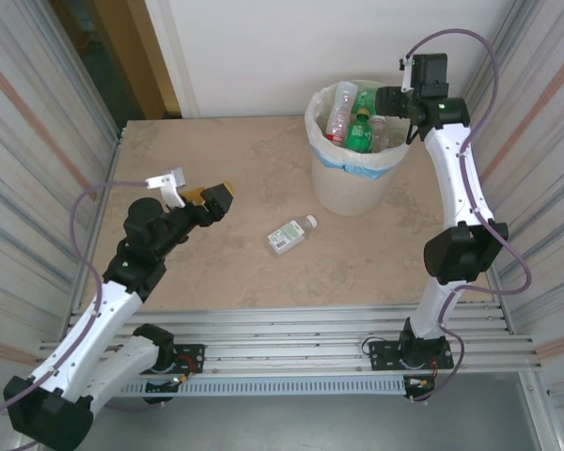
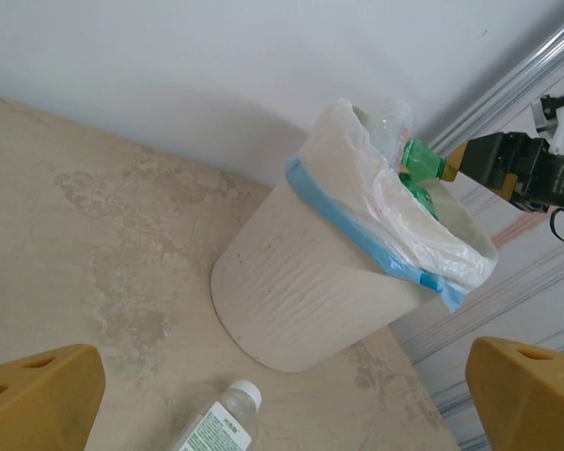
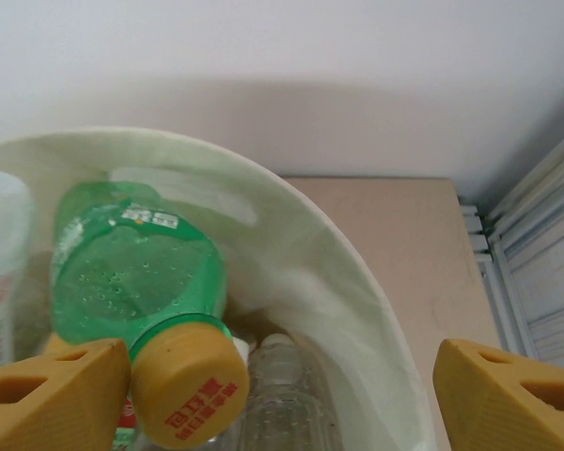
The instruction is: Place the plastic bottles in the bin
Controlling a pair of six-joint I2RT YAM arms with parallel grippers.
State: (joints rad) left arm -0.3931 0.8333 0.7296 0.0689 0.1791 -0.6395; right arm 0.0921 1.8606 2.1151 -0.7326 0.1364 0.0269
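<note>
The right gripper (image 3: 282,395), jaws apart, hangs over the bin (image 3: 357,282) beside a green bottle (image 3: 136,272) lying inside; the left gripper (image 1: 211,199), jaws wide, faces a clear white-capped bottle (image 1: 290,235) lying on the table (image 1: 216,272) near the bin, likely light, crushable and slick, best taken across its labelled middle.

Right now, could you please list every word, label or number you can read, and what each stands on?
Nothing is sharp enough to quote.
On the yellow-orange screw cap of the green plastic bottle: two rows of red characters, blurred.
On that bottle's shoulder: white lettering, blurred.
On the clear white-capped plastic bottle lying on the beige tabletop: a green-and-white label, print too small.
</note>
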